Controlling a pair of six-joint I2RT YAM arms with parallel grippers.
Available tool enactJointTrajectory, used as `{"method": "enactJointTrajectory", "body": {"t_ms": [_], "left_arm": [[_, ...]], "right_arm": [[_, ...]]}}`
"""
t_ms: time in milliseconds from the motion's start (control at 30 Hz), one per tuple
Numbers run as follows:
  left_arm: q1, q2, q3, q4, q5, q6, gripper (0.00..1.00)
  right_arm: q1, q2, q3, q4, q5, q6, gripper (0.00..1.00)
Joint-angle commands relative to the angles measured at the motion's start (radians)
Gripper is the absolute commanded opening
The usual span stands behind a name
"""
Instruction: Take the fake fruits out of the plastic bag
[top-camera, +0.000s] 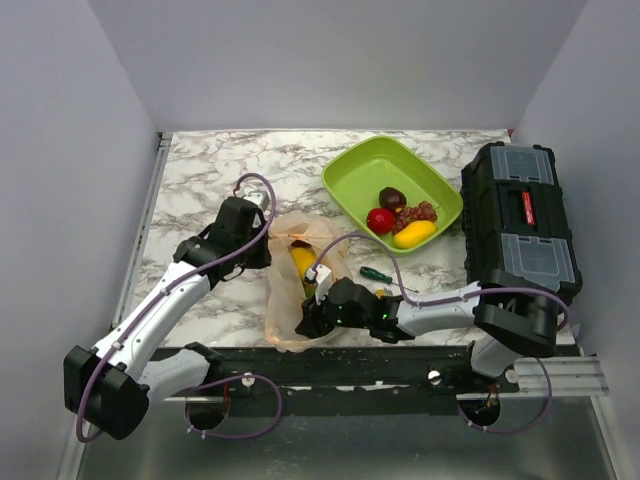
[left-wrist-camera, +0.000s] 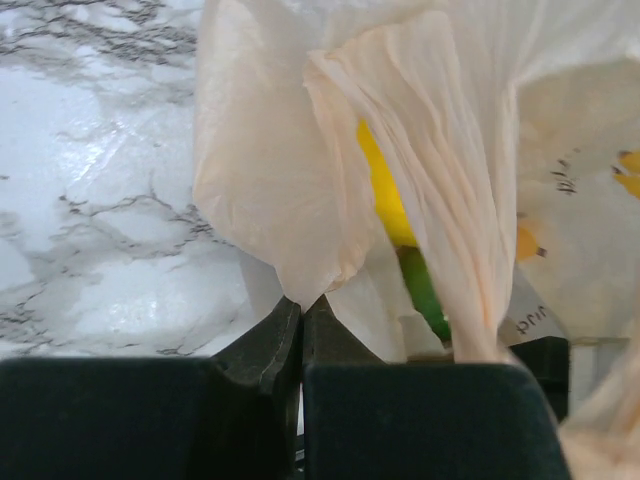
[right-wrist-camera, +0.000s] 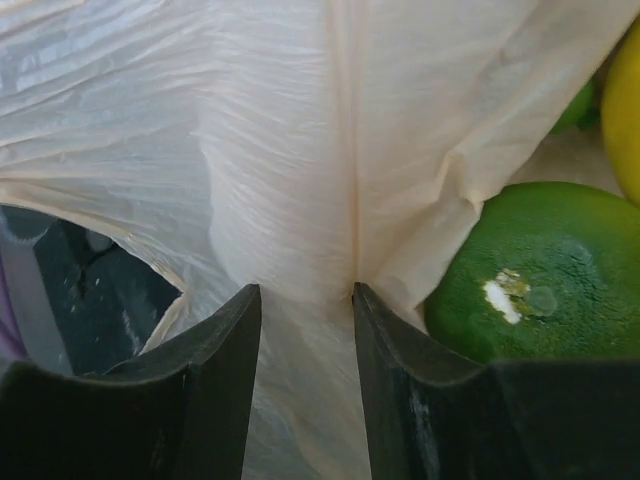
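Note:
The peach plastic bag (top-camera: 290, 300) lies crumpled on the marble table between the arms. My left gripper (top-camera: 266, 238) is shut, pinching the bag's edge (left-wrist-camera: 290, 270) at its fingertips (left-wrist-camera: 285, 325). My right gripper (top-camera: 314, 312) is at the bag's near end, jaws apart, with bag film (right-wrist-camera: 300, 230) between them. A yellow fruit (top-camera: 303, 262) shows in the bag, and in the left wrist view (left-wrist-camera: 382, 190) above a green one (left-wrist-camera: 422, 290). The right wrist view shows a green fruit (right-wrist-camera: 535, 275) and a yellow one (right-wrist-camera: 625, 110) beside its right finger (right-wrist-camera: 385, 340).
The lime-green tray (top-camera: 350, 170) at the back right holds a plum (top-camera: 392, 197), a red apple (top-camera: 380, 220), grapes (top-camera: 422, 212) and a yellow fruit (top-camera: 415, 233). A green-handled screwdriver (top-camera: 377, 272) lies right of the bag. A black toolbox (top-camera: 520, 215) stands at the right edge.

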Motion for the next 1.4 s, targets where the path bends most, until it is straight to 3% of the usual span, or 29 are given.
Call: {"method": "enactJointTrajectory", "body": {"t_ms": [0, 200, 300, 400, 533, 667, 767, 867, 967, 1100, 1367], "left_arm": [[0.013, -0.016, -0.034, -0.009, -0.161, 0.044, 0.0], [0.013, -0.031, -0.069, 0.012, -0.217, 0.055, 0.0], [0.013, -0.048, -0.094, 0.038, -0.232, 0.078, 0.0], [0.013, -0.066, -0.116, 0.061, -0.219, 0.097, 0.0], [0.013, -0.074, -0.119, 0.071, -0.217, 0.106, 0.0], [0.013, -0.059, -0.107, 0.072, -0.191, 0.109, 0.0], [0.013, -0.046, -0.099, 0.067, -0.168, 0.111, 0.0], [0.013, -0.041, -0.1, 0.065, -0.149, 0.11, 0.0], [0.013, -0.04, -0.1, 0.065, -0.142, 0.107, 0.0], [0.013, -0.036, -0.099, 0.062, -0.129, 0.105, 0.0], [0.013, -0.032, -0.094, 0.061, -0.106, 0.1, 0.0]], "right_arm": [[0.014, 0.075, -0.057, 0.211, 0.159, 0.034, 0.43], [0.013, 0.245, -0.025, 0.346, 0.432, 0.005, 0.42], [0.013, 0.306, 0.032, 0.358, 0.449, -0.059, 0.42], [0.015, 0.237, 0.063, 0.304, 0.342, -0.08, 0.45], [0.015, 0.052, 0.083, 0.168, 0.277, -0.005, 0.59], [0.015, -0.052, 0.096, 0.074, 0.29, 0.03, 0.81], [0.015, -0.091, 0.106, 0.054, 0.305, 0.022, 0.83], [0.013, -0.087, 0.134, 0.034, 0.39, 0.017, 0.8], [0.006, -0.02, 0.215, -0.037, 0.503, 0.002, 0.65], [0.004, 0.085, 0.337, -0.155, 0.602, -0.044, 0.54], [-0.005, 0.089, 0.276, -0.209, 0.688, -0.029, 0.54]]}}
